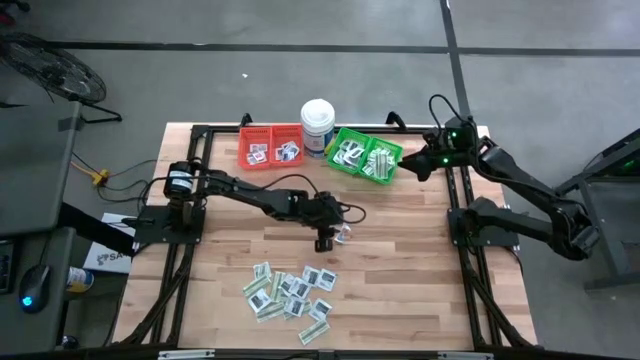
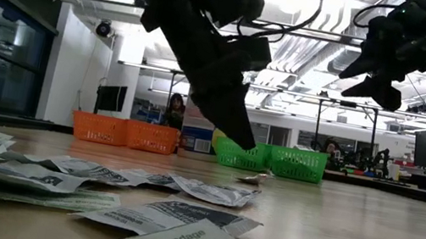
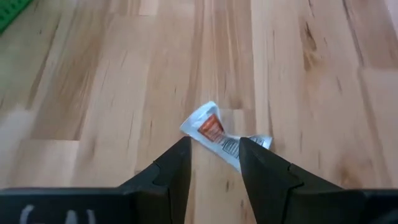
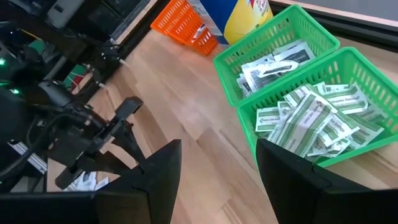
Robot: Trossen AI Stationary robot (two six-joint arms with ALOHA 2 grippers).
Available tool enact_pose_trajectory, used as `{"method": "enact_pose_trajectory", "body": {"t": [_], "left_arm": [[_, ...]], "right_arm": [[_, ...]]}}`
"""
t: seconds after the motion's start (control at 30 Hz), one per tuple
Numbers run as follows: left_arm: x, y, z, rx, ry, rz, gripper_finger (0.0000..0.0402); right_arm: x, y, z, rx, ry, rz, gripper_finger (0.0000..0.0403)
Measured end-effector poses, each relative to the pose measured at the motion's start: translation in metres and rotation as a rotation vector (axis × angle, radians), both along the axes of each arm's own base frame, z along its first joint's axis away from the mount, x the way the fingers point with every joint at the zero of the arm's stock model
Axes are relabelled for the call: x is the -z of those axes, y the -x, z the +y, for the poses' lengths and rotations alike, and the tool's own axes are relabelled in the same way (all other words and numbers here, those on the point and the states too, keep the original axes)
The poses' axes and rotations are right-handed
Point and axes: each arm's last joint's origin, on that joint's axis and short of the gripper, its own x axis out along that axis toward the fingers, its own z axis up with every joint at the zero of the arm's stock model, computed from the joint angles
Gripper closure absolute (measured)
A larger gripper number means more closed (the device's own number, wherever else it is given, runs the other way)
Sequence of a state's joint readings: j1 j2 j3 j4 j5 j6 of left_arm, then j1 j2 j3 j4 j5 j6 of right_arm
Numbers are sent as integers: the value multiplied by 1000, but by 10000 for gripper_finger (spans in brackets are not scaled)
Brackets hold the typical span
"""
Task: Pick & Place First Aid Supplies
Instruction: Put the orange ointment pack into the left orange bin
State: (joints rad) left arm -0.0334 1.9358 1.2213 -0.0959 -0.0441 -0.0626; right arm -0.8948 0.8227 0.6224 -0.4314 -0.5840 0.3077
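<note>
A pick is in hand at the middle of the desk (image 1: 420, 290), where the left pincer (image 1: 325, 240) hangs low over a single crumpled white packet (image 3: 217, 134) with red and dark print. The wrist view shows its two dark fingers (image 3: 177, 168) apart, framing the packet's near end; the packet lies flat on the wood and is not yet gripped. The next move, by the look of it, calls for a short drop and a squeeze that catches a thin, wrinkled edge without sliding it away, then a carry to the bins at the far edge. The left arm reaches from its mount at the left rail across to desk centre, wrist bent so the fingers point steeply down; the low view shows the tips just above the surface. Most of the remaining first aid supplies (image 1: 290, 292) lie in a loose heap near the front edge, white squares mixed with green-and-white strips. More packets already sit in the red bins (image 1: 270, 146) and green bins (image 1: 366, 158), which flank a white tub (image 1: 318, 124). The right arm waits raised beside the green bins, its right pincer (image 1: 418, 165) standing half open and holding nothing.
</note>
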Motion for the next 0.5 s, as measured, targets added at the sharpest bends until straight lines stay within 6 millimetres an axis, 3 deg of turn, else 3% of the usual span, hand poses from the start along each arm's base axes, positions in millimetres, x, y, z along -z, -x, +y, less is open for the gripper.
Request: {"method": "enact_pose_trajectory", "body": {"t": [0.27,0.5], "left_arm": [[6,-8,0,-165,128,-31,270],[5,-15,2,-232,92,-1,270]], "right_arm": [[0,0,0,-10,17,5,201],[2,1,1,-25,23,21,201]]}}
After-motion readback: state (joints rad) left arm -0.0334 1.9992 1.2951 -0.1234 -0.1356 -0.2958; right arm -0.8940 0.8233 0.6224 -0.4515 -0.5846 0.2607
